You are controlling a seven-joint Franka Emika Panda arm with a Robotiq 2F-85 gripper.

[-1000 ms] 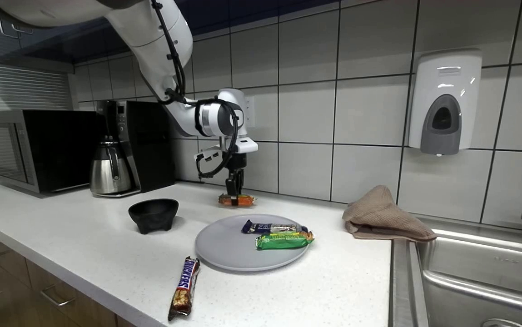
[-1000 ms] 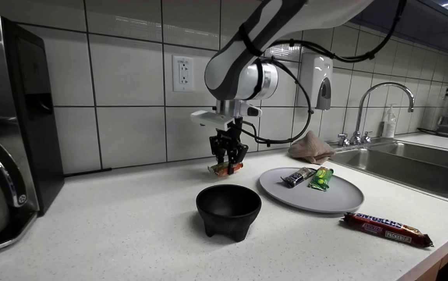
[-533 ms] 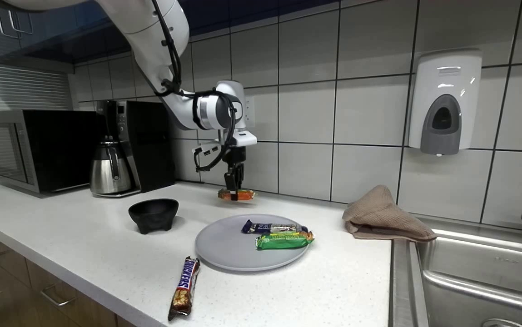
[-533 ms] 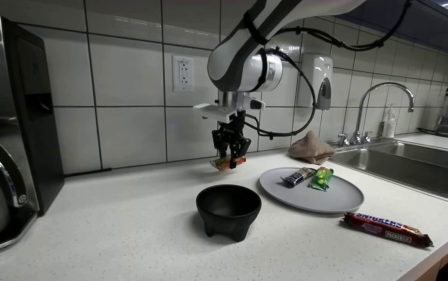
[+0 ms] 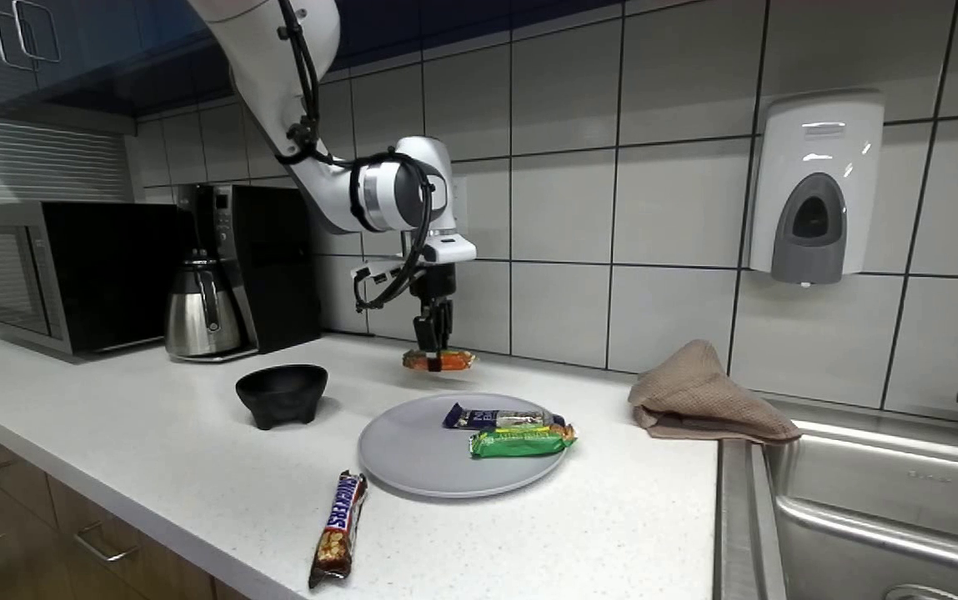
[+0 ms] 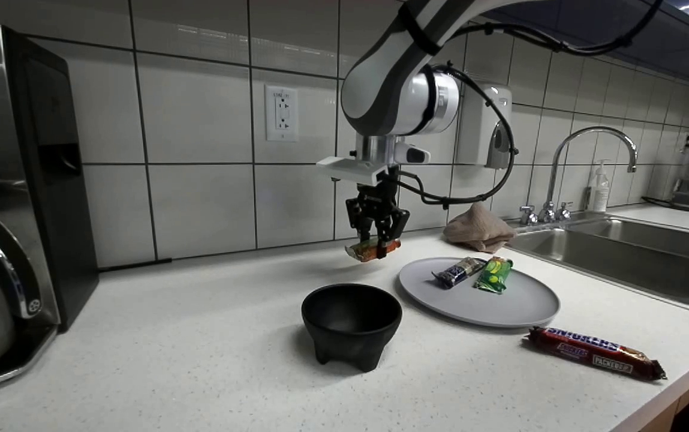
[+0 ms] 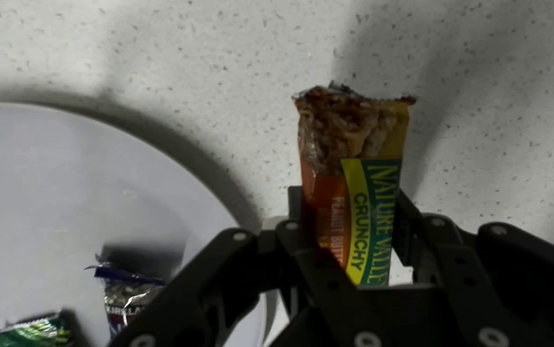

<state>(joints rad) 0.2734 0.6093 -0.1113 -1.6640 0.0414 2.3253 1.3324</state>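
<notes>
The pincer (image 7: 349, 217) is part-way closed, squeezing a Nature Valley bar (image 7: 354, 178) between its fingers (image 7: 407, 221) and holding it up over the white counter (image 5: 604, 525). The bar also says "CRUNCHY" and "PEANUT BUTT", with the rest hidden. The pincer points straight down, and the white arm (image 5: 270, 83) slopes down to it from above. Beside and below the pincer sits a gray plate (image 7: 74, 178) with a Kirkland bar (image 7: 129, 296), its name partly hidden, and a green-wrapped bar (image 5: 516, 443). Farther from the pincer, past the plate, lies a Snickers bar (image 6: 596, 354).
</notes>
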